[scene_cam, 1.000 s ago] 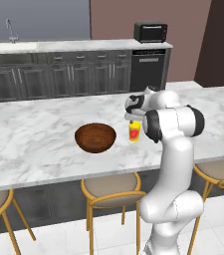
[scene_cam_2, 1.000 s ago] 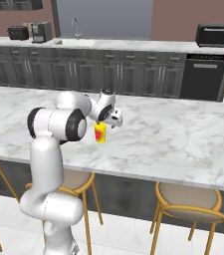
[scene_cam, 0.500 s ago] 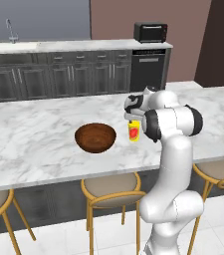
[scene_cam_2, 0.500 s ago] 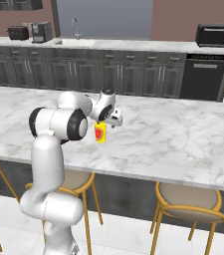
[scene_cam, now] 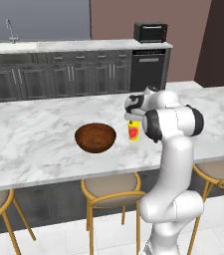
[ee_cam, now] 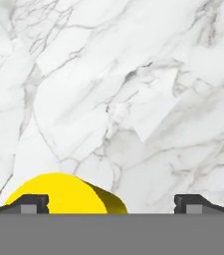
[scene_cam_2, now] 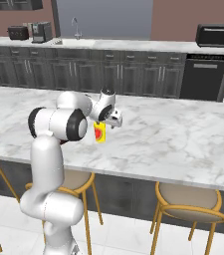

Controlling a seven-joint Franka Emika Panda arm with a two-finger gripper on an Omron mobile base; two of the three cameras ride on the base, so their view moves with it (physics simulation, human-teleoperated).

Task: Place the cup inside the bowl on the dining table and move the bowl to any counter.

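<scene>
The gripper [scene_cam: 132, 117] hangs just above the cup [scene_cam: 133, 131], w/ the white arm bent over the dining table [scene_cam: 39, 129]. In the hand view the two dark fingertips [ee_cam: 29, 203] stand wide apart, so the gripper [ee_cam: 111, 204] is open & holds nothing. The yellow cup [ee_cam: 66, 193] sits by the left tip, not in the middle of the gap, and I can't tell if that tip touches it.

The cup stands upright on the marble top, red mark facing the near side. In the right base view the cup [scene_cam_2: 100, 133] peeks out just under the gripper [scene_cam_2: 103, 121].

The bowl [scene_cam: 95, 137] is on the same table, left of the cup, near it but not touching. It's brown, round, open side up.

Gold stools [scene_cam: 109, 187] line the near edge of the table. Far behind is the counter [scene_cam: 78, 47] over dark cabinets, w/ a sink tap [scene_cam: 10, 31] at the left & a black toaster oven [scene_cam: 150, 32] at the right. In the right base view a toaster [scene_cam_2: 18, 33] & a coffee machine [scene_cam_2: 42, 32] sit at the far left of that counter.
</scene>
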